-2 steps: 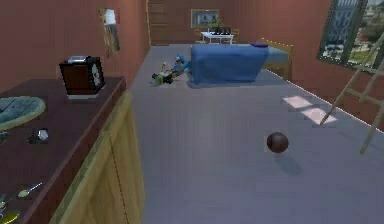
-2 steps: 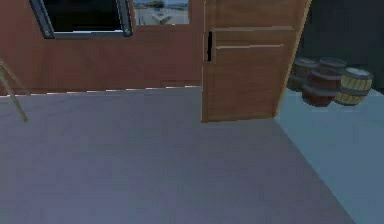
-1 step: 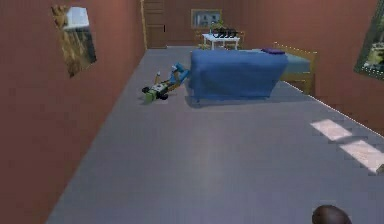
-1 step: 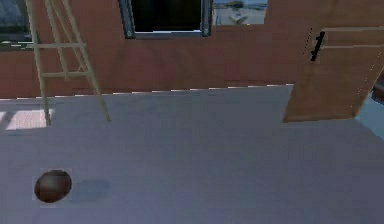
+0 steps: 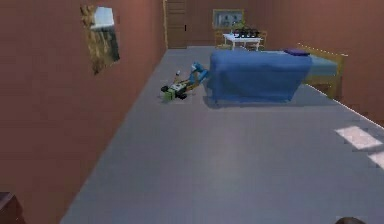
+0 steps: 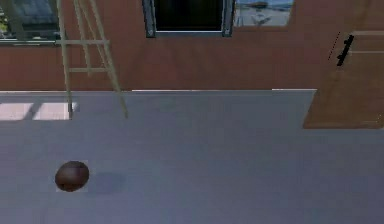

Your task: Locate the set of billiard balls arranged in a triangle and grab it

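Grey floor [image 5: 200, 170] lies bare from the camera up to a blue bed [image 5: 255, 75], and the bed serves as the mark for everything else. At the bed's near corner on the forward view's left, touching it or just beside it, a small heap of things [image 5: 178, 89] lies on the floor: green, white and dark bits, too small to name. It may be the set of billiard balls, or may hide it, but no triangle can be made out, so that is only a guess. Beyond the bed stands a white table [image 5: 242, 40]. Well to the bed's left, a picture [image 5: 101, 37] hangs on the red wall.

The arm side view has a brown ball [image 6: 71, 176] resting alone on the floor, which is plainly not the set.

As for the claw, I cannot tell whether it is spread or pressed together.

The coming move turns on one relation. The heap lies ahead of the base, well apart from it and a little left of the forward view's middle, whereas the arm reaches sideways. By my judgement the base must drive toward the bed's near corner and turn its arm side to the heap before any reach. The heap's long axis cannot be read from here.
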Motion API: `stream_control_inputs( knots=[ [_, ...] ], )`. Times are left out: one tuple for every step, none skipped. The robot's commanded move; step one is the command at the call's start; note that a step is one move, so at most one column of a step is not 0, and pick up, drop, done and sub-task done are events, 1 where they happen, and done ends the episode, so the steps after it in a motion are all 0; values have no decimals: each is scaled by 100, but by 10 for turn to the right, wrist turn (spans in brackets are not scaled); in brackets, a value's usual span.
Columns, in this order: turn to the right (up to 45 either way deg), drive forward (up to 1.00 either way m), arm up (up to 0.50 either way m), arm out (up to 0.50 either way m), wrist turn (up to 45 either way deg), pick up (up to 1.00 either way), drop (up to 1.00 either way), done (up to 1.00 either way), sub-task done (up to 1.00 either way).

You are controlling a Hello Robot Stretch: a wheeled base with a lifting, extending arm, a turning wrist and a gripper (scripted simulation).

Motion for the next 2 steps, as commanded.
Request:
stream_control_inputs(
  knots=[
    [0,30,0,0,0,0,0,0,0],
    [360,0,0,0,0,0,0,0,0]
  ],
)
